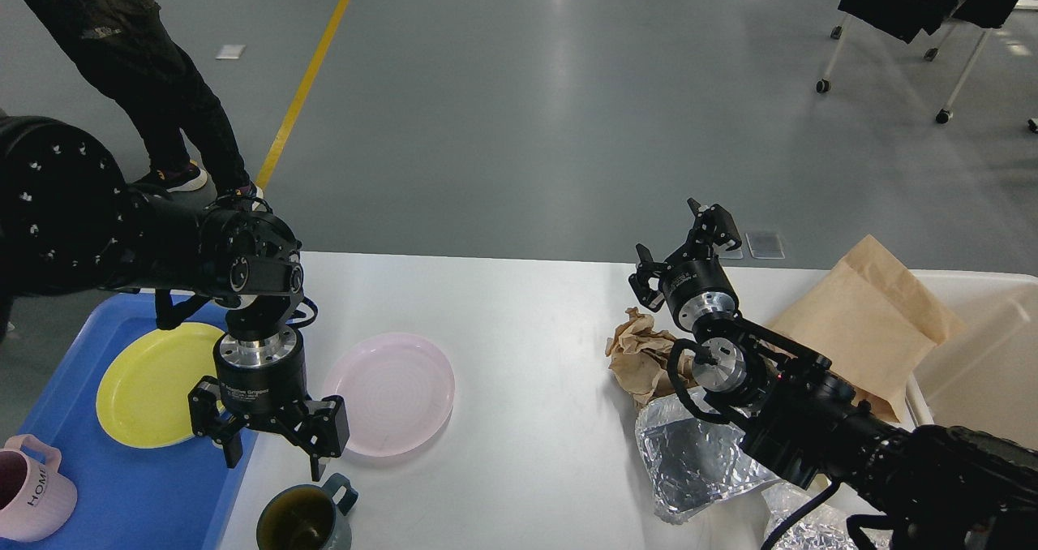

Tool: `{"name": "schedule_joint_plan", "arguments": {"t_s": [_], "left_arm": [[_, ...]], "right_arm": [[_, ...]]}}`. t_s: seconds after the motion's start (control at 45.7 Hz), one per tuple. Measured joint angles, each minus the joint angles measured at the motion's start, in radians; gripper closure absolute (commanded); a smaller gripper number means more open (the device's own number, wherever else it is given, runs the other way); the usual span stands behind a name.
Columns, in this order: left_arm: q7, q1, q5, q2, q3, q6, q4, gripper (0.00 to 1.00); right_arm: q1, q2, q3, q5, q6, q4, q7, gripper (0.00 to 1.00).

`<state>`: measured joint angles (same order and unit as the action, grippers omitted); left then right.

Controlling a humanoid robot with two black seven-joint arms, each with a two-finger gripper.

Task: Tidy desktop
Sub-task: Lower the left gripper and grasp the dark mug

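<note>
On white rectangular desktop (527, 420): left gripper (272, 444) spread above dark green ceramic mug (304, 519), near pink round plate (393, 393); right gripper (685, 246) spread, empty, beyond crumpled brown paper (641, 355).

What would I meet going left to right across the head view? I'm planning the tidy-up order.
Pink mug → yellow plate → left gripper → pink plate → crumpled brown paper → flat brown paper bag → cream bin.
</note>
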<state>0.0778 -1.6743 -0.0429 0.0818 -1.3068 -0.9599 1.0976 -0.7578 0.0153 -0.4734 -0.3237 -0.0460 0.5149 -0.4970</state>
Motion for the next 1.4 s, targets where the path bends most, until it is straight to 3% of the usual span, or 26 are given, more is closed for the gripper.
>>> {"name": "schedule_joint_plan", "arguments": {"t_s": [1.073,1.248,1.401], "left_arm": [[0.002,0.158,-0.047,-0.005,0.036,0.0,-0.076,0.09],[0.002,0.194,-0.048,-0.013,0.027,0.0,-0.13,0.23],[-0.001,0.221,-0.048,-0.032,0.039,0.0,-0.183,0.45]], "right_arm": [[0.0,0.0,0.0,0.0,0.0,0.001,0.0,0.0],[0.0,0.0,-0.001,0.0,0.0,0.001,0.0,0.0],[0.0,0.0,-0.001,0.0,0.0,0.001,0.0,0.0]]}}
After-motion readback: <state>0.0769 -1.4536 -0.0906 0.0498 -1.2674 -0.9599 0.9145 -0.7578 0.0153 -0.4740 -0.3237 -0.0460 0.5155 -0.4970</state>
